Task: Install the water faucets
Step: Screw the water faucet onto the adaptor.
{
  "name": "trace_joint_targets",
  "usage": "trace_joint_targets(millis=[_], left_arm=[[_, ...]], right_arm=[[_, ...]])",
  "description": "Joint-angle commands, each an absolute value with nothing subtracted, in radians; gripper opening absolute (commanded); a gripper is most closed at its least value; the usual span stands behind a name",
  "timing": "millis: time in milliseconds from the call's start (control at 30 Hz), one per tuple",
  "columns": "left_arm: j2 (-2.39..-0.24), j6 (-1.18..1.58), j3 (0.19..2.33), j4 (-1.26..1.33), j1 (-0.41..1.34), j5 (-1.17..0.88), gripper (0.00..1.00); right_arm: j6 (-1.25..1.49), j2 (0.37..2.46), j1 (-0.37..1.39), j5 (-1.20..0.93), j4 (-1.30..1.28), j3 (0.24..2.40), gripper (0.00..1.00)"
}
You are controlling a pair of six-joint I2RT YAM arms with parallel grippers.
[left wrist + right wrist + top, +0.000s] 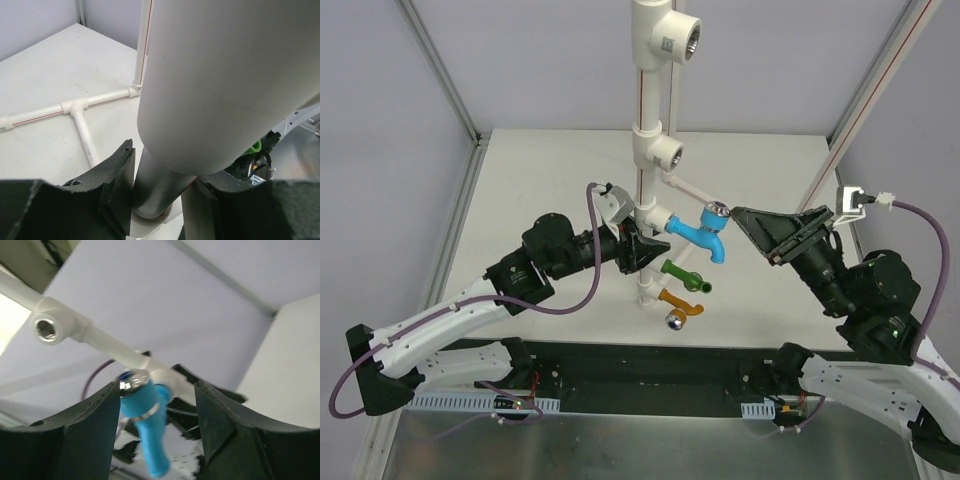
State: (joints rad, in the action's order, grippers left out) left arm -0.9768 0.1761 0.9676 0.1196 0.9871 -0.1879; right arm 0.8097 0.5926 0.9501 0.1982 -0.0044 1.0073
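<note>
A white upright pipe (647,110) carries the three water faucets: the light blue one (705,233) screwed into a tee (658,217), the green one (684,277) below it, and the orange one (680,304) lowest. My left gripper (640,250) is shut on the pipe (155,175) just under a tee; a bit of green (256,146) shows behind. My right gripper (745,222) is open, its jaws just short of the blue faucet (150,435). The left finger (85,435) is near the faucet's shiny cap (132,380); the right finger (225,430) stands apart from it.
Two tees with open threaded sockets sit higher on the pipe (680,35) (668,152). Thin white pipes form the stand's base on the table (75,105). Slanted metal frame posts stand at the left (440,70) and right (870,90). A black rail (640,365) runs along the near edge.
</note>
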Motion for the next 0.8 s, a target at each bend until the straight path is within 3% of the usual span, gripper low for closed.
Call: trace_joint_targets(millis=[0, 133, 433, 633, 767], left_arm=[[-0.945, 0.356, 0.950, -0.003, 0.989, -0.204, 0.00], [-0.946, 0.357, 0.951, -0.003, 0.989, -0.203, 0.00], [-0.934, 0.359, 0.953, -0.003, 0.988, -0.202, 0.00], [-0.936, 0.357, 0.954, -0.003, 0.988, -0.201, 0.00], [-0.945, 0.360, 0.954, -0.003, 0.988, -0.210, 0.00]], right_arm=[[0.306, 0.600, 0.907, 0.315, -0.310, 1.026, 0.67], [0.178, 0.684, 0.907, 0.206, -0.440, 1.153, 0.75], [0.137, 0.697, 0.908, 0.183, -0.426, 1.229, 0.80], [-0.162, 0.730, 0.907, -0.243, -0.739, 1.425, 0.80], [-0.149, 0.680, 0.911, -0.348, -0.683, 1.407, 0.82]])
